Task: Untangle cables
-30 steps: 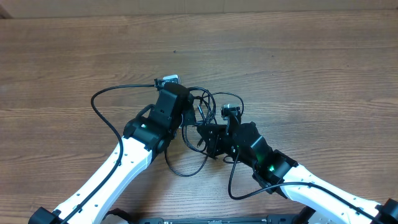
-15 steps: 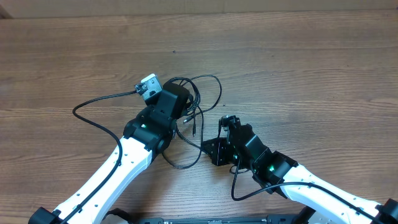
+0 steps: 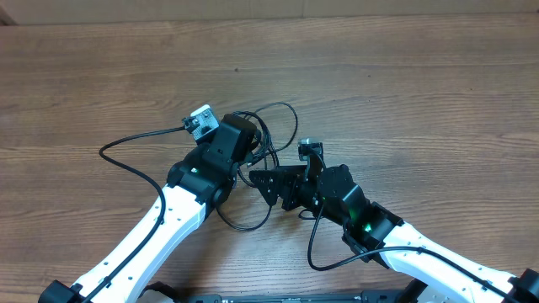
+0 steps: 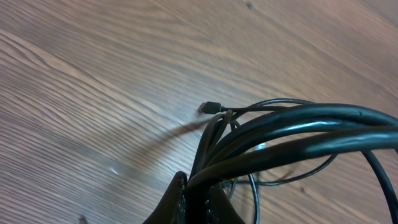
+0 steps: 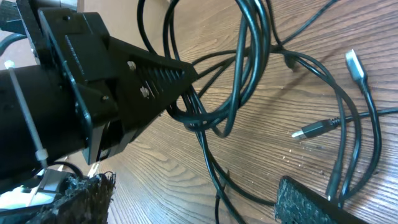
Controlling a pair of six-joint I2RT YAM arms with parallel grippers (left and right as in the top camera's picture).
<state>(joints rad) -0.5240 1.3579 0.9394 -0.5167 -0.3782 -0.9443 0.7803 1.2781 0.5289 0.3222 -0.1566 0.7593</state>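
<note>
The cables [image 3: 290, 106] are thin black cords looped together on the wooden table between the two arms. My left gripper [image 3: 255, 157] is shut on a bundle of these cables [image 4: 292, 130], and a small plug end [image 4: 211, 107] lies on the wood beyond it. My right gripper [image 3: 264, 187] stands open just right of the left one. In the right wrist view its pads [image 5: 309, 200] sit wide apart at the bottom with cords running between them untouched. The left gripper [image 5: 185, 79] shows there clamped on the loops, with a silver plug [image 5: 354, 62] at the far right.
The left arm's own thicker cable [image 3: 126, 141] arcs out to the left of the tangle. The right arm's cable [image 3: 313, 252] loops near the front edge. Bare wooden table [image 3: 404, 76] stretches behind and to both sides.
My right gripper has opened and let go of the cables, then shifted left toward the left gripper. The left gripper pulled the bundle left.
</note>
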